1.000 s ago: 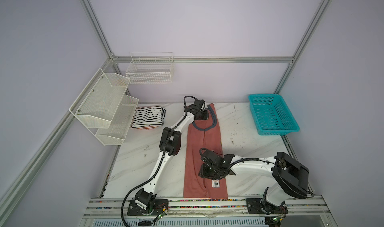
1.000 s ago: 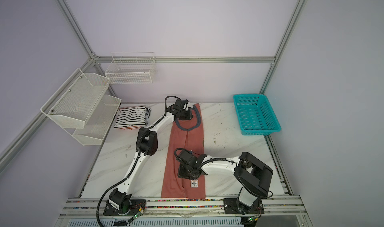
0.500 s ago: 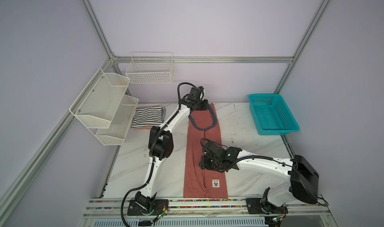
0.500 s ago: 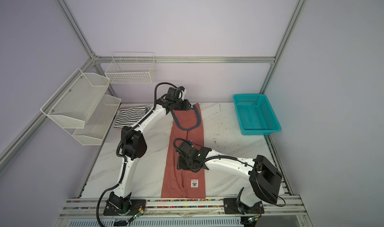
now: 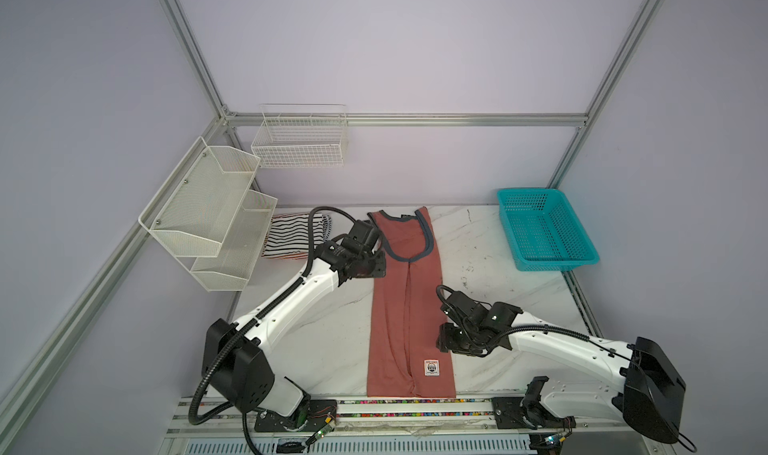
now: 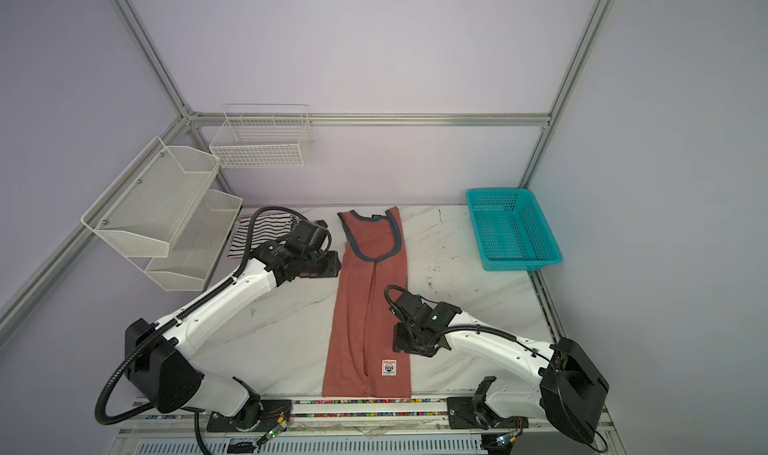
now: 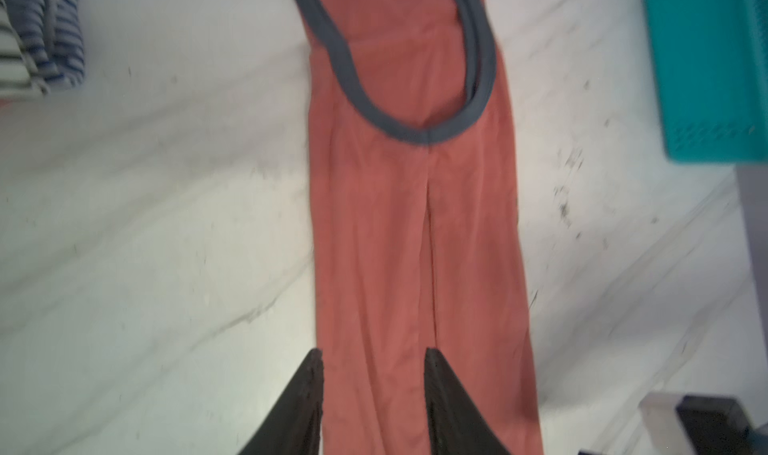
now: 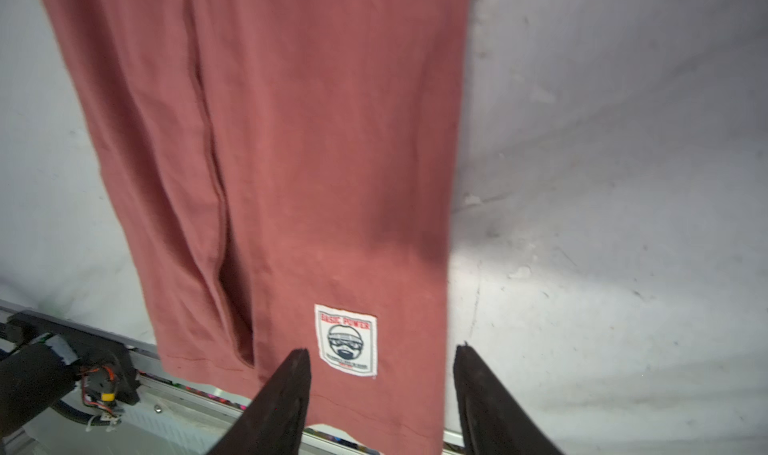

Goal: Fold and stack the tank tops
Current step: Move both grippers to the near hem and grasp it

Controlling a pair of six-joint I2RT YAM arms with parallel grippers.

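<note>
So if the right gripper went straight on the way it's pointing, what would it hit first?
Most likely the salmon-red tank top, close to its white patch. The right gripper aims down at it with its jaws open. Depth is unclear.

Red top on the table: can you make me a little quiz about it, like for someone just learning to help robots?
1. True or false: the red top is crumpled into a ball.
2. Where is the white patch on it? A) by the neck hole B) by the bottom edge C) in the middle
3. Fill in: the left tool and the right tool are both ___ and hold nothing.

Key: 1 false; 2 B; 3 open
</note>
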